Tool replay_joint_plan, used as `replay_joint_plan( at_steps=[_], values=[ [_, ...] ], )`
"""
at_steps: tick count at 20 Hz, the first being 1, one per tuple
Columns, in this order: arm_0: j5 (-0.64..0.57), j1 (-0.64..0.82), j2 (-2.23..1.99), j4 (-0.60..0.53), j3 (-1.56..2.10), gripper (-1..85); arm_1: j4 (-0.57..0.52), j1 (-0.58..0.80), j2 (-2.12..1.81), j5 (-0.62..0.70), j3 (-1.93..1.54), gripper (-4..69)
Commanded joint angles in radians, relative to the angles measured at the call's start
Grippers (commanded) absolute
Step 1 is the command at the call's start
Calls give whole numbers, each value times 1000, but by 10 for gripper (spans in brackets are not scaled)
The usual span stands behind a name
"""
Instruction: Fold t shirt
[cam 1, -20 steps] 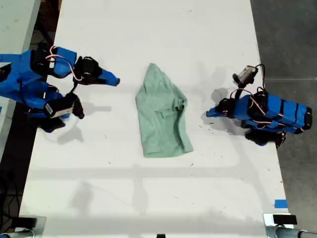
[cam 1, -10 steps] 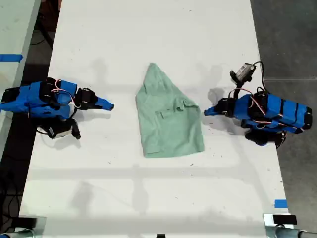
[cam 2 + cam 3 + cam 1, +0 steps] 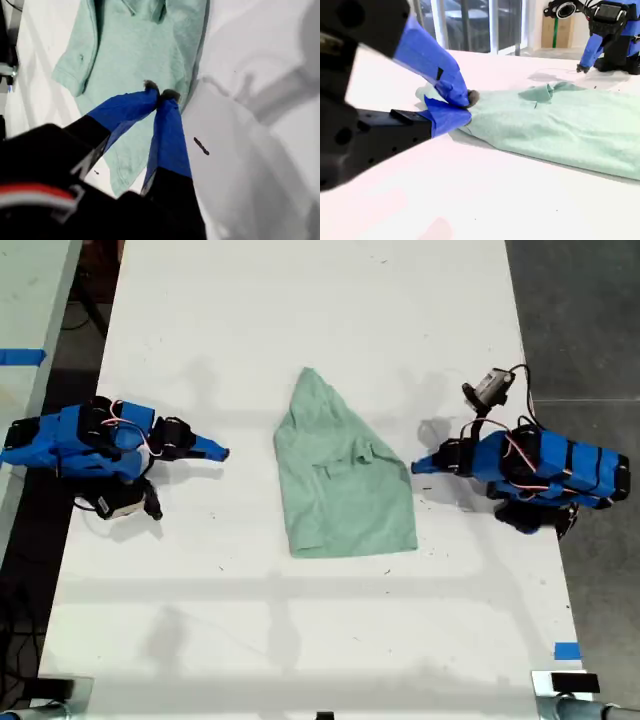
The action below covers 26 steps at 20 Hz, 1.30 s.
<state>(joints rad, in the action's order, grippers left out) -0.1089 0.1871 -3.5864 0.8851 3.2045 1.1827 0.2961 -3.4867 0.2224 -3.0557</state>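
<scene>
Though already narrowed lengthwise, the t shirt point(image 3: 340, 485) is not yet a finished fold; it lies flat mid-worktop point(image 3: 300, 300), well clear of every edge, between both arms. Judged step: between folds, regrasp pending.

My first gripper point(image 3: 160, 93): tips pinched together, poised at the hem edge nearest it, apparently gripping no cloth. My second gripper point(image 3: 468, 106): claw likewise closed, empty, apart from the opposite edge.

Next move likely calls for opening the jaws, pinching one short end and carrying it over to the other.

Around: a dark speck point(image 3: 201, 146) on the worktop, blue tape point(image 3: 566, 650) off the worktop. Nothing obstructs.
</scene>
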Motion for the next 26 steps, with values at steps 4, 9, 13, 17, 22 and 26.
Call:
replay_joint_plan(
  at_steps=[4, 9, 13, 17, 22, 26],
  values=[
    [11, 21, -8, 8, 11, -2, 28, 12, -18, -44, -57, 22],
    [15, 25, -8, 14, 11, -2, 34, 15, -18, -57, -57, 22],
    [26, 29, -8, 20, 11, -2, 55, 15, -18, -84, -57, 24],
    [156, 25, -8, 92, 12, -2, 140, 25, -18, -284, -55, 38],
    [204, -5, -11, 106, 11, -1, 144, 12, -18, -192, -54, 51],
    [207, -38, -11, 114, 18, -1, 176, -107, -18, -287, -28, 194]
  ],
)
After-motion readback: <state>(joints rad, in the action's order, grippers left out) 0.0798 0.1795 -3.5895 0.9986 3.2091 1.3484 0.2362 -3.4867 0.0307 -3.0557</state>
